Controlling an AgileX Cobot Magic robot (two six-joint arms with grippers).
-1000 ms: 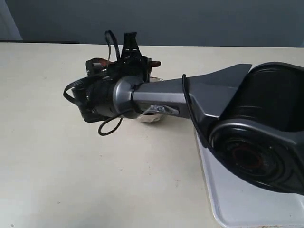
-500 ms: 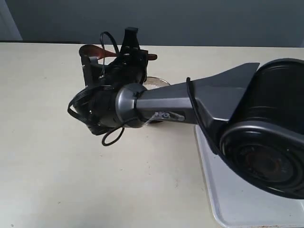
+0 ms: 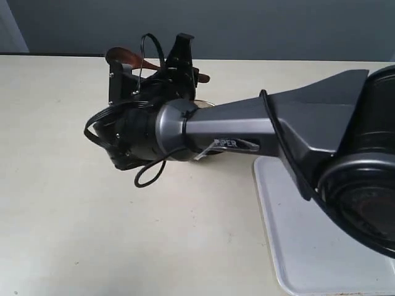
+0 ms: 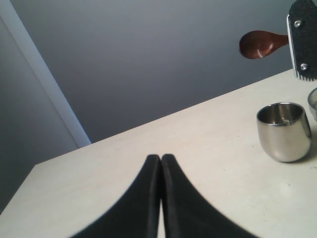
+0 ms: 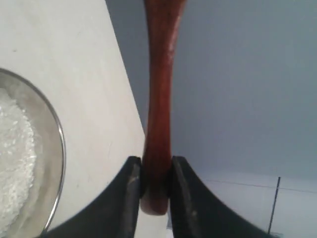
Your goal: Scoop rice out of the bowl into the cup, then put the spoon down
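Note:
My right gripper (image 5: 156,166) is shut on the near end of the dark reddish-brown spoon's handle (image 5: 158,89). In the exterior view the spoon (image 3: 123,58) is held up in the air, roughly level, with its head to the left. In the left wrist view the spoon head (image 4: 257,44) hangs high above and slightly to one side of the steel cup (image 4: 284,130); whether it carries rice cannot be seen. The bowl (image 5: 55,131) holds white rice (image 5: 12,158). Only a sliver of the bowl (image 3: 205,103) shows behind the arm. My left gripper (image 4: 161,157) is shut, empty, well above the table.
The right arm's large dark body (image 3: 278,129) fills the middle and right of the exterior view and hides the cup there. A white tray (image 3: 308,246) lies at the front right. Beige tabletop (image 3: 74,216) spreads across the left and front.
The right gripper has risen and turned with the spoon, lifting the spoon head up and to the left. The left gripper was already shut and has not moved.

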